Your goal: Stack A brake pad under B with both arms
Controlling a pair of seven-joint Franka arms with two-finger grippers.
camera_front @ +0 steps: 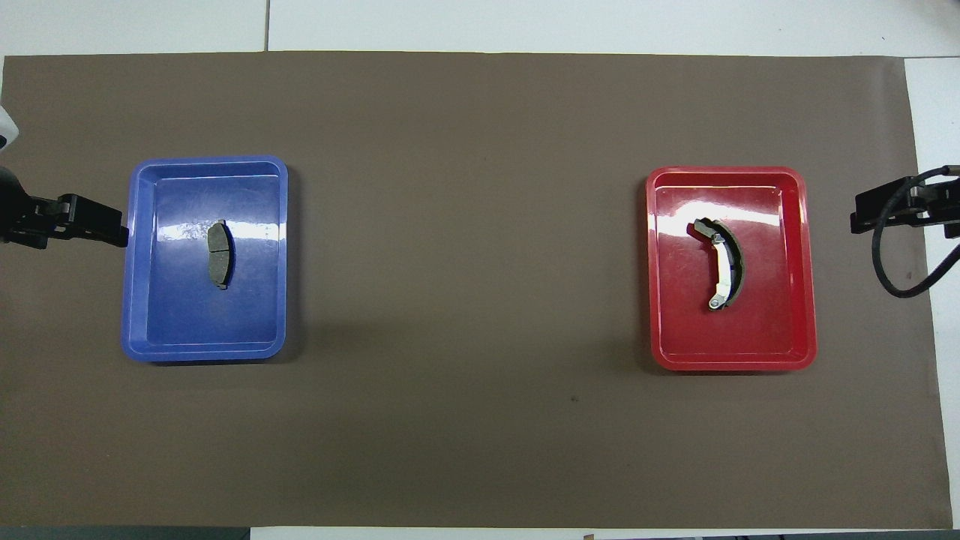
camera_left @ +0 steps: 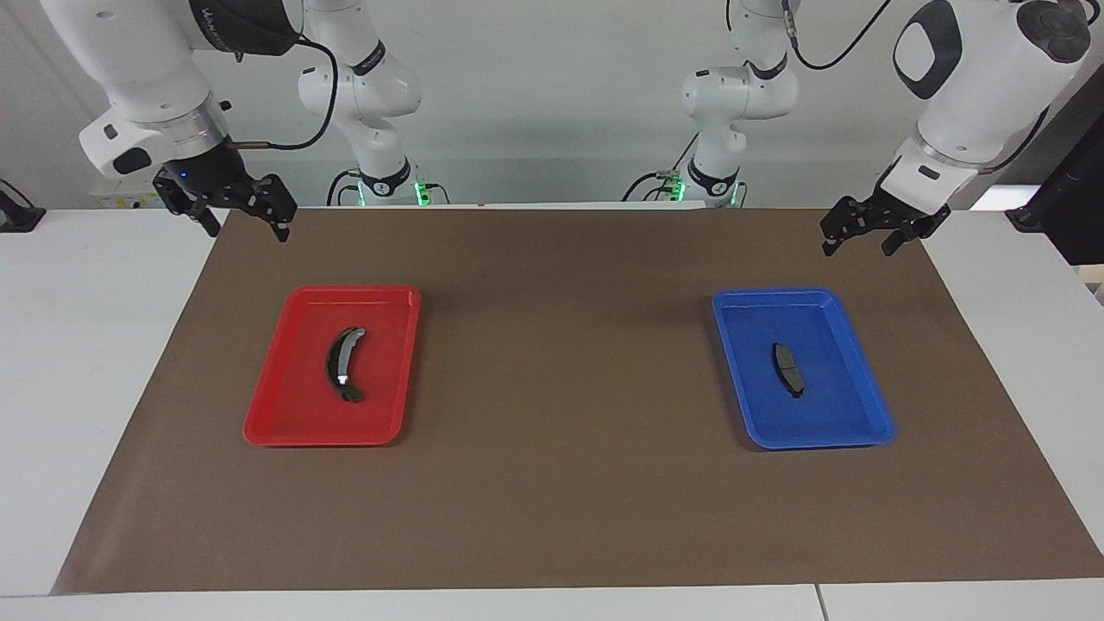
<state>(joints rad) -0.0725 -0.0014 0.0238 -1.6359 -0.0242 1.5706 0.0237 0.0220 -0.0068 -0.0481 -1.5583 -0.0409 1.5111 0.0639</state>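
The A brake pad (camera_left: pixel 787 368) (camera_front: pixel 218 253), short, dark grey and nearly flat, lies in the blue tray (camera_left: pixel 849 431) (camera_front: pixel 202 346) toward the left arm's end. B (camera_left: pixel 342 362) (camera_front: pixel 724 262), the long curved black piece with silver metal, lies in the red tray (camera_left: pixel 285 427) (camera_front: pixel 731 356) toward the right arm's end. My left gripper (camera_left: pixel 857 247) (camera_front: pixel 112 223) hangs open and empty over the mat beside the blue tray. My right gripper (camera_left: pixel 247 229) (camera_front: pixel 862 214) hangs open and empty over the mat's edge beside the red tray.
A brown mat (camera_left: pixel 561 362) (camera_front: pixel 465 262) covers the white table (camera_left: pixel 78 345), and both trays rest on it. A black cable (camera_front: pixel 900 281) loops from the right gripper over the mat's edge.
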